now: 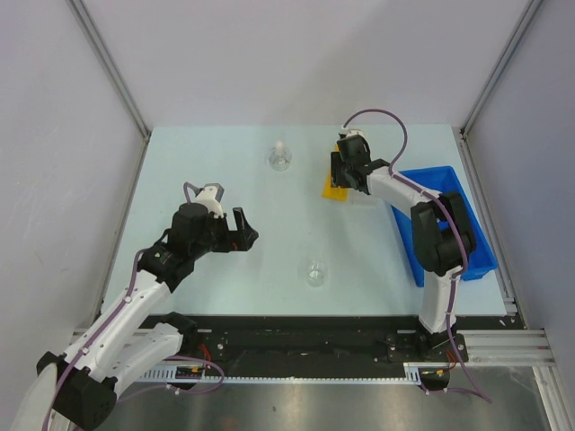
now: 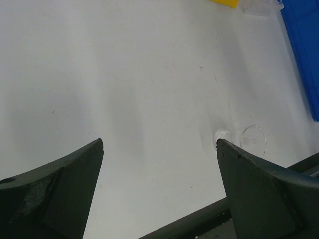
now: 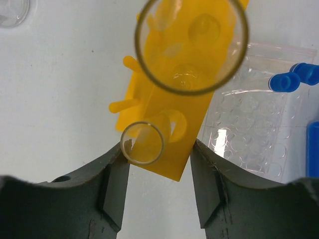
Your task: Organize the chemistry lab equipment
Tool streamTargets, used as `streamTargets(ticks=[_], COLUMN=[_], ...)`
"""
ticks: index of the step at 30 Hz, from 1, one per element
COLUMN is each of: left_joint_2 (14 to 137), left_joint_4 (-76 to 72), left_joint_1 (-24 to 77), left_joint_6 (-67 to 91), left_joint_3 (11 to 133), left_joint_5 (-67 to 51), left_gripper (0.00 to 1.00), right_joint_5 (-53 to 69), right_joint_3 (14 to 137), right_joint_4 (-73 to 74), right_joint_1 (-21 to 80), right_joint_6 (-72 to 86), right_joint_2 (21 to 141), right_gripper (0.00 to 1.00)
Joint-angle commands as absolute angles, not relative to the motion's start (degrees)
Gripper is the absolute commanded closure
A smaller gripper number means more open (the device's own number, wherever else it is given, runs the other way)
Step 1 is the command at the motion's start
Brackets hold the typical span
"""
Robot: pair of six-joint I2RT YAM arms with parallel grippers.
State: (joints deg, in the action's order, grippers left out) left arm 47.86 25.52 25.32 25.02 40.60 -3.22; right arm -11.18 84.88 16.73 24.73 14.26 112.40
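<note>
The yellow holed tube rack [image 1: 334, 186] lies at the back right of the table, and my right gripper [image 1: 340, 171] hovers over it. In the right wrist view the rack [image 3: 169, 99] holds a wide clear tube [image 3: 192, 45] and a thin clear tube [image 3: 143, 143]. The right gripper [image 3: 159, 149] is open, jaws on either side of the rack's near end, and the thin tube is against the left finger. Blue-capped tubes [image 3: 291, 77] lie on the clear tray [image 3: 249, 134]. The flask with white stopper [image 1: 280, 157] stands at the back centre. The small beaker [image 1: 315, 272] stands near the front. My left gripper [image 1: 246, 230] is open and empty.
The blue compartmented bin [image 1: 449, 224] stands along the right edge, under the right arm. In the left wrist view, the beaker [image 2: 253, 139] is just beyond the right finger of the left gripper [image 2: 159, 144], by the table's front rail. The bin [image 2: 301, 50] is at the far right.
</note>
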Motion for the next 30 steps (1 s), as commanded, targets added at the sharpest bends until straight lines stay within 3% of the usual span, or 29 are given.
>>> streamTargets(ticks=[1, 16, 25, 28, 30], left_joint_2=[46.9, 46.1, 46.0, 46.0, 46.0], left_joint_4=[25.2, 25.1, 25.1, 25.1, 25.0], left_joint_1=[24.7, 24.7, 24.7, 24.8, 24.8], left_joint_6=[25.4, 25.7, 25.7, 25.8, 25.7], left_joint_3=[40.5, 40.2, 40.1, 40.1, 40.1], left_joint_5=[-3.8, -4.0, -4.2, -4.3, -4.3], left_gripper=[0.00, 0.00, 0.00, 0.00, 0.00], right_joint_5=[-10.6, -5.7, -6.3, -6.2, -6.0], right_joint_3=[84.7, 82.0, 81.7, 81.7, 81.7], right_joint_4=[13.9, 16.0, 15.6, 15.6, 15.9], right_joint_1=[25.3, 25.4, 25.4, 25.3, 25.3], right_joint_6=[12.9, 10.8, 9.2, 8.9, 8.4], right_joint_2=[110.5, 106.5, 106.4, 106.2, 105.9], right_gripper=[0.51, 0.54, 0.50, 0.42, 0.29])
